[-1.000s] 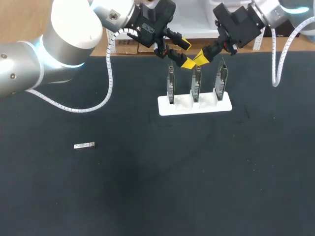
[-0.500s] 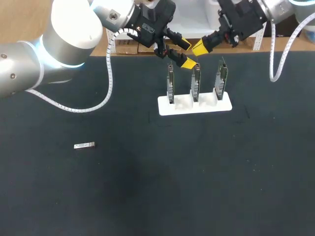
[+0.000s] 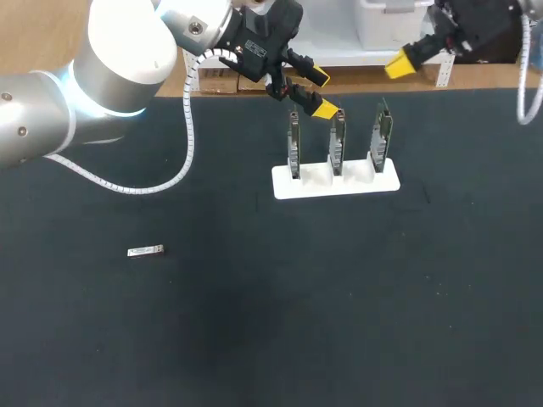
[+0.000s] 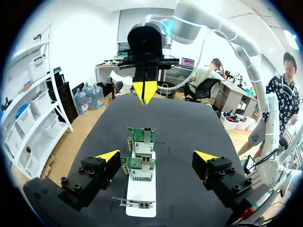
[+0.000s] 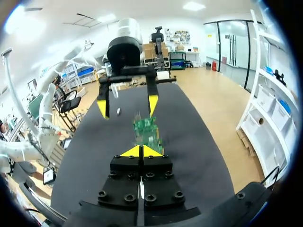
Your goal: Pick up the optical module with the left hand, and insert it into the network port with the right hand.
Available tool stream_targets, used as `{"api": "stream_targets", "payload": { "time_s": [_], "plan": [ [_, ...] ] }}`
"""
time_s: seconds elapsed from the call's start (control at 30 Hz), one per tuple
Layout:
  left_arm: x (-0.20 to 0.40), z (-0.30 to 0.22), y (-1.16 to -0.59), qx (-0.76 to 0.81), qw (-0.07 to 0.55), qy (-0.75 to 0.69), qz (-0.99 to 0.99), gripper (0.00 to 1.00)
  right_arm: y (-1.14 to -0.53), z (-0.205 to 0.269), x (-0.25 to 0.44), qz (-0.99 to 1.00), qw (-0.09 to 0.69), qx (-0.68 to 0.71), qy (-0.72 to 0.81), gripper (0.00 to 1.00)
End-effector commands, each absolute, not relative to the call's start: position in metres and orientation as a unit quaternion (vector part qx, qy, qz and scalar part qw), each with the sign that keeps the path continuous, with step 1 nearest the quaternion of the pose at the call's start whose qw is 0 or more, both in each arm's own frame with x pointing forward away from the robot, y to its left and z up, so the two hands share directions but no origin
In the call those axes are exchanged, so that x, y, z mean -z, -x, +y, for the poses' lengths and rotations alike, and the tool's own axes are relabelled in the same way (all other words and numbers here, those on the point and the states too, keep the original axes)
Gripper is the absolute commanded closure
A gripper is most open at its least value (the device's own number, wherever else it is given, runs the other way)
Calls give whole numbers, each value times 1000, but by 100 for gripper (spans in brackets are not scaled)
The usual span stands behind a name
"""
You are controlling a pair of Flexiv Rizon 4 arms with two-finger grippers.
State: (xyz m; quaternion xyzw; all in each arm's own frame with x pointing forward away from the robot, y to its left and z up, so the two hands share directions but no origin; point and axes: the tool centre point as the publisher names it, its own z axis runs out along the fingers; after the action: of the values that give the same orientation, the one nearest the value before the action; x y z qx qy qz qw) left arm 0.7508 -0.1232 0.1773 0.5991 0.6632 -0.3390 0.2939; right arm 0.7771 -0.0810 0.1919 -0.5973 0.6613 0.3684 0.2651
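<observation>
Showing three upright boards point(image 3: 338, 146), one module point(image 3: 145, 251)

Port boards point(image 3: 338, 144) just beside left gripper point(image 3: 320, 91)

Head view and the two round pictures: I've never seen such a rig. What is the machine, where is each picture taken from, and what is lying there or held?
These are two robot arms at a table, each ending in two yellow-tipped fingers. The head view looks down from above and behind. The left gripper hangs, fingers open, over a white holder with three green circuit boards standing in it. The right gripper is at the far edge, fingers shut on nothing. Each round picture comes from a camera on one wrist, looking along that arm's own fingers: the left shows the boards between its open fingers, the right its closed tips. A small silver optical module lies alone on the dark table, untouched.
</observation>
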Motion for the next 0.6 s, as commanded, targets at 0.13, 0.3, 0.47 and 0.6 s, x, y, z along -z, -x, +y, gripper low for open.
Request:
{"api": "stream_targets", "payload": {
  "time_s": [0.13,0.3,0.47,0.6],
  "plan": [
    [-178,-124,-753,338,291,-600,664,0,-775,-100,-188,664,255,-362,603,100],
    [-178,-124,-753,338,291,-600,664,0,-774,-103,-181,665,243,-359,609,100],
    [-178,-124,-753,338,291,-600,664,0,-772,-101,-177,665,238,-359,609,100],
    [-178,-124,-753,338,291,-600,664,0,-768,-97,-176,659,227,-372,613,100]
  ]
}}
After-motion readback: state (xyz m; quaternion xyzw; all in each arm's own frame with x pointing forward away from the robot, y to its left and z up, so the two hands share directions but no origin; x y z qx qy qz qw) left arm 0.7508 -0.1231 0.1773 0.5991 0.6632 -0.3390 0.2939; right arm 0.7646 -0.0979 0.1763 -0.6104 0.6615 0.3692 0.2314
